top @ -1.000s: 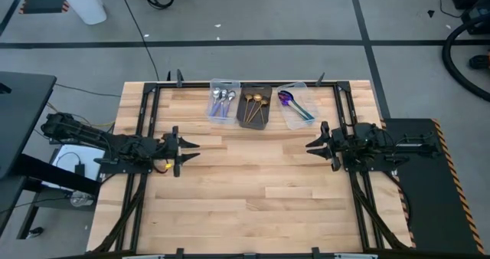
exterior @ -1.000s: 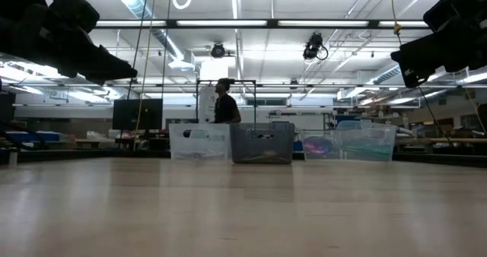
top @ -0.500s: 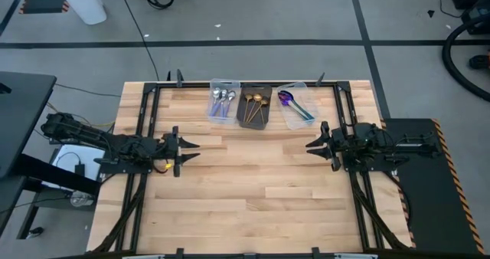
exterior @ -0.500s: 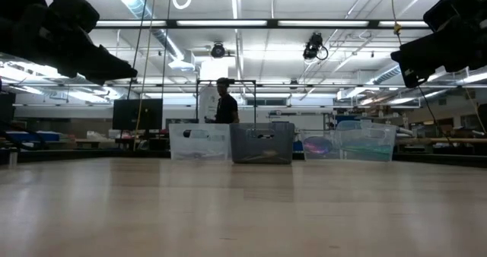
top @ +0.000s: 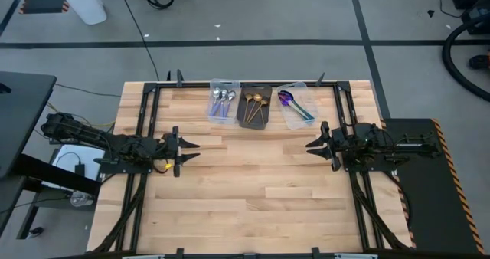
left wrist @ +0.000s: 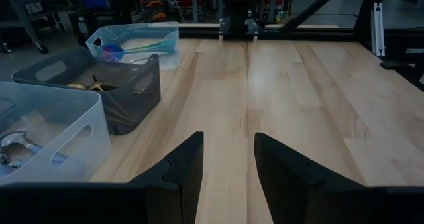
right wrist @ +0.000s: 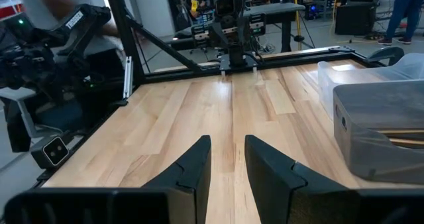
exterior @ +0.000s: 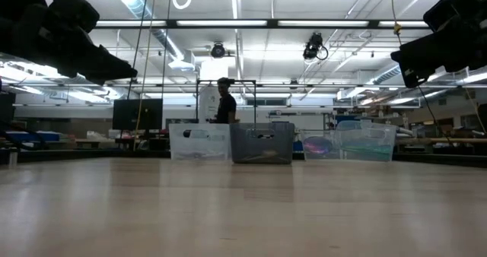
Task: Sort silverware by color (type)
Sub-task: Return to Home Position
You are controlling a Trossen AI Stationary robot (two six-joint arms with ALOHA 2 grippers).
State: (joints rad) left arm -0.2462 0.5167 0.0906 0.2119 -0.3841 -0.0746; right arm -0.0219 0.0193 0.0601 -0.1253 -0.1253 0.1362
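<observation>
The spoons lie in three small bins at the table's far edge. The silver spoons (top: 222,99) are in the clear left bin, the gold spoons (top: 255,104) in the dark middle bin, the rainbow spoons (top: 293,102) in the clear right bin. In the left wrist view the silver spoons (left wrist: 14,148), gold spoons (left wrist: 93,86) and rainbow spoons (left wrist: 132,47) show inside their bins. My left gripper (top: 191,150) hovers open at the table's left side, my right gripper (top: 312,145) open at the right side. Both point toward the table's middle and hold nothing.
The bins stand in a row: clear bin (exterior: 199,142), dark bin (exterior: 262,143), clear bin (exterior: 358,143). Black rails (top: 150,129) run along the table's left and right sides. Bare wood lies between the grippers. A person (exterior: 224,103) stands far behind the table.
</observation>
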